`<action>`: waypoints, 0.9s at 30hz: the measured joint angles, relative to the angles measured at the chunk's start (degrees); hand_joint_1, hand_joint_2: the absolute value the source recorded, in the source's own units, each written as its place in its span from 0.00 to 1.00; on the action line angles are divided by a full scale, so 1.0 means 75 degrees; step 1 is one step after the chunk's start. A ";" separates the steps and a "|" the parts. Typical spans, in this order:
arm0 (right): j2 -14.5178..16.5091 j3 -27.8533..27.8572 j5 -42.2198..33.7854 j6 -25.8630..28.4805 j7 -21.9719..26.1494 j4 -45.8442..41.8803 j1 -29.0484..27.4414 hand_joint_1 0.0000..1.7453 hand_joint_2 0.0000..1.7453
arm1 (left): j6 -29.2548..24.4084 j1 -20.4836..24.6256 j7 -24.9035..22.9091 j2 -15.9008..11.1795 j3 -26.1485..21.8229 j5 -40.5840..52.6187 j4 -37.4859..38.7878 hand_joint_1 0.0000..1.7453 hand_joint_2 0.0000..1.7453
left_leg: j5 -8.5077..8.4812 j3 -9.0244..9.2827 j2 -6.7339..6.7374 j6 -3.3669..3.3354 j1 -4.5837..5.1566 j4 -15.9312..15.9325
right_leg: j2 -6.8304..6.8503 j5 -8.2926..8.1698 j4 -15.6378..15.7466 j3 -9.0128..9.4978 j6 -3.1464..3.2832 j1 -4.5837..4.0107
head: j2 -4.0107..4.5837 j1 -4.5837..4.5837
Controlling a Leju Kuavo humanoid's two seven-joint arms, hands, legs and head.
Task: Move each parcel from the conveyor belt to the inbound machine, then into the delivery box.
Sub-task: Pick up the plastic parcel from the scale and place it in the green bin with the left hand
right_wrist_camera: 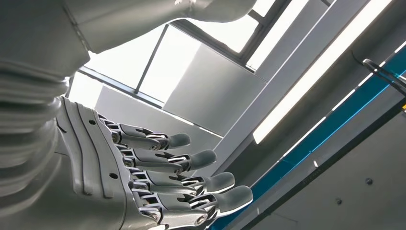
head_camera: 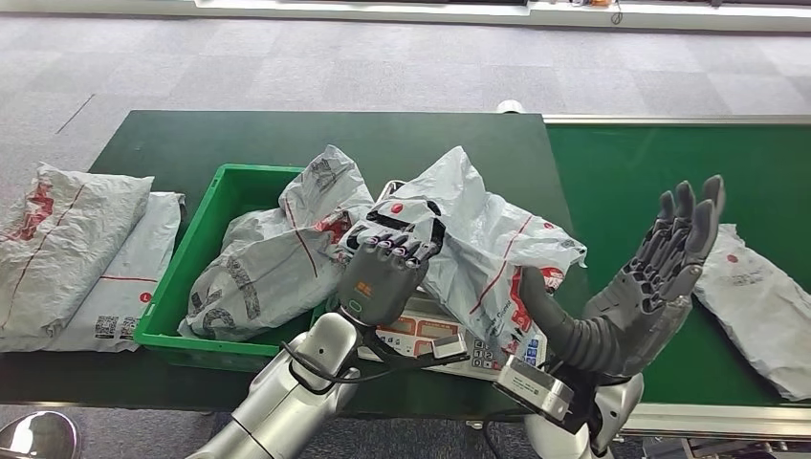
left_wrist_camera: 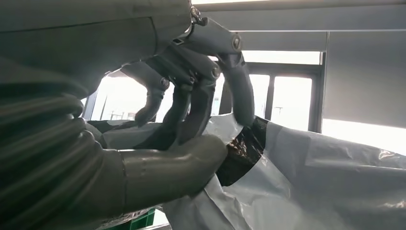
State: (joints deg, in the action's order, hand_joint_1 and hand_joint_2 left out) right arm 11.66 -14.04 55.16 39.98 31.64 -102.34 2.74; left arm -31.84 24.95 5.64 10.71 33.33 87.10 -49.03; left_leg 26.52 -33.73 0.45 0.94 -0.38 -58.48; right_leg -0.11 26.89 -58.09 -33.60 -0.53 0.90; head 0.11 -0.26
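Observation:
My left hand (head_camera: 387, 263) grips a crumpled grey parcel (head_camera: 478, 225) at its left edge, above the inbound machine (head_camera: 440, 337), a white scale with a keypad. In the left wrist view the thumb (left_wrist_camera: 167, 167) and curled fingers (left_wrist_camera: 191, 100) pinch that parcel (left_wrist_camera: 311, 182) by a dark patch. My right hand (head_camera: 669, 258) is raised over the conveyor belt (head_camera: 650, 163), fingers straight and spread, holding nothing; the right wrist view has this hand (right_wrist_camera: 158, 182) flat against the ceiling. Another grey parcel (head_camera: 756, 301) lies on the belt beside it. The green delivery box (head_camera: 182, 287) holds a parcel (head_camera: 277, 253).
Two more grey parcels (head_camera: 57, 239) (head_camera: 134, 273) lie on the dark green table (head_camera: 287, 134) left of the box. A small silver round object (head_camera: 510, 106) sits at the table's far edge. Grey carpet lies beyond.

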 joint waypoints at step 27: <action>0.0043 0.0020 0.0050 0.0000 -0.0082 -0.0044 -0.0154 0.00 1.00 | 0.0123 0.0467 -0.0338 -0.0045 0.0009 0.0000 -0.0571 0.00 1.00 | -0.0001 0.0001 -0.0001 0.0000 0.0000 0.0000 | 0.0001 0.0000 0.0000 0.0002 0.0000 0.0000 | 0.0000 0.0000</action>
State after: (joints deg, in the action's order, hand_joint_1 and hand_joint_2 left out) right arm 11.98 -13.88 55.54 39.98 31.02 -102.67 1.58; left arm -30.92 28.45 3.11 10.37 33.40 87.10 -53.31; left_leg 26.51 -33.72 0.44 0.94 -0.39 -58.49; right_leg -0.10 26.89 -58.09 -33.59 -0.53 0.90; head 0.11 -0.26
